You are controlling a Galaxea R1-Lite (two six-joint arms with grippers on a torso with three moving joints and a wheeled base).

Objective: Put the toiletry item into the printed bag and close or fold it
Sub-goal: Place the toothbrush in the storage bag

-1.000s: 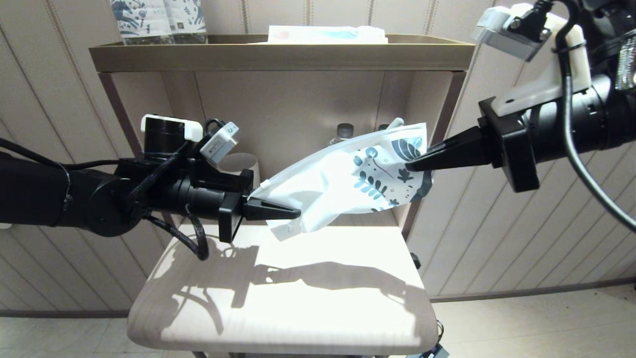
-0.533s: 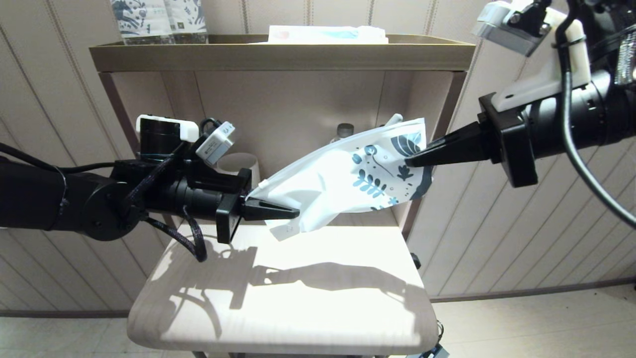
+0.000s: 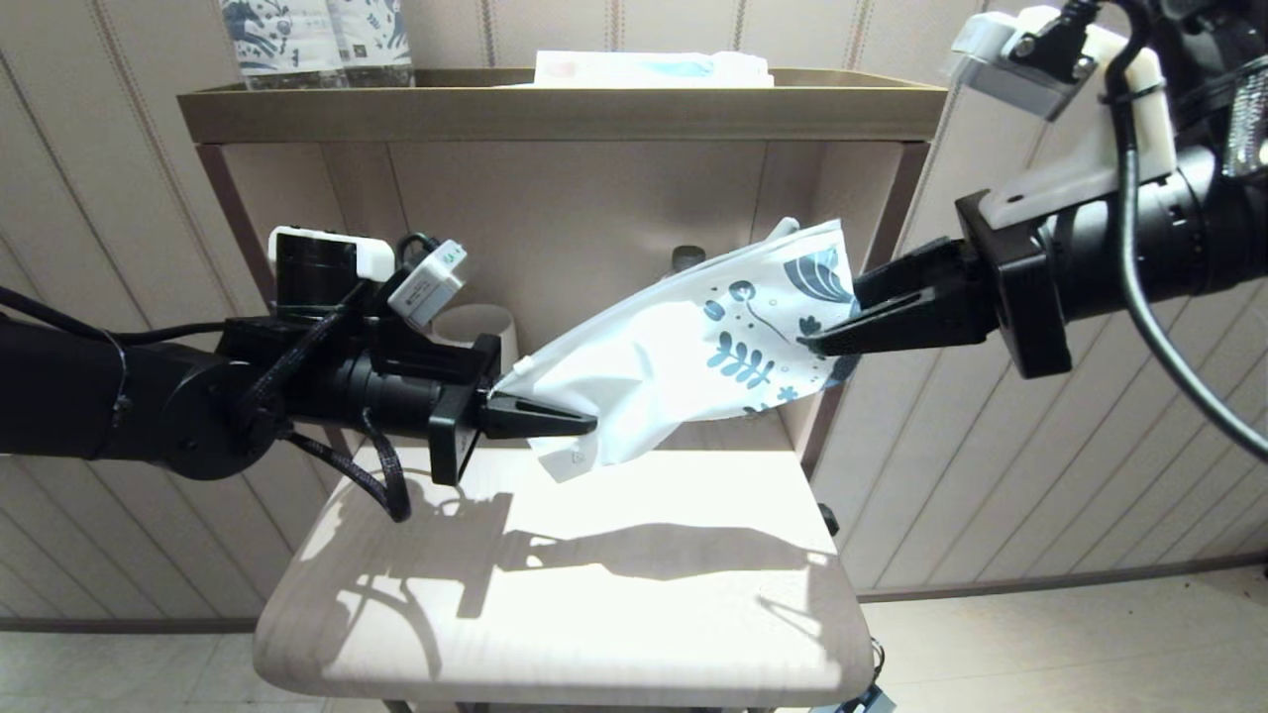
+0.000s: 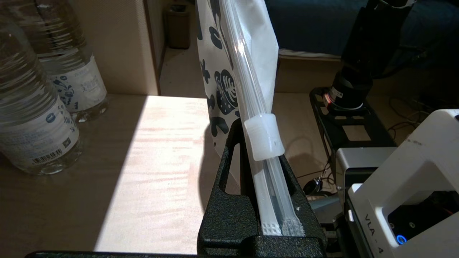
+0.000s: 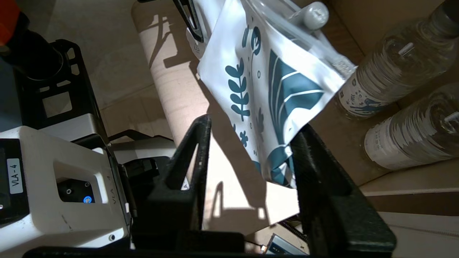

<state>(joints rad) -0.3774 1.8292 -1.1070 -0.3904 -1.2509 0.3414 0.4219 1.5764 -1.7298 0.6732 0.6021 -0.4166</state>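
bottles [image 5: 401,118] behind bag [image 3: 693,366], tabletop [image 3: 594,614] clear

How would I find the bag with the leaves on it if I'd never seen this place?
Look above the pale wooden table, in front of the open shelf unit. Between the left gripper and the right gripper hangs the printed bag, its white zip end shut in the left fingers. It alone is floppy and white with dark blue leaves; the water bottles behind are clear.

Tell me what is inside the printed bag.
The printed bag hangs between the left gripper and right gripper. A pale rounded tip, likely the toothbrush, pokes out; the rest is hidden by the plastic.
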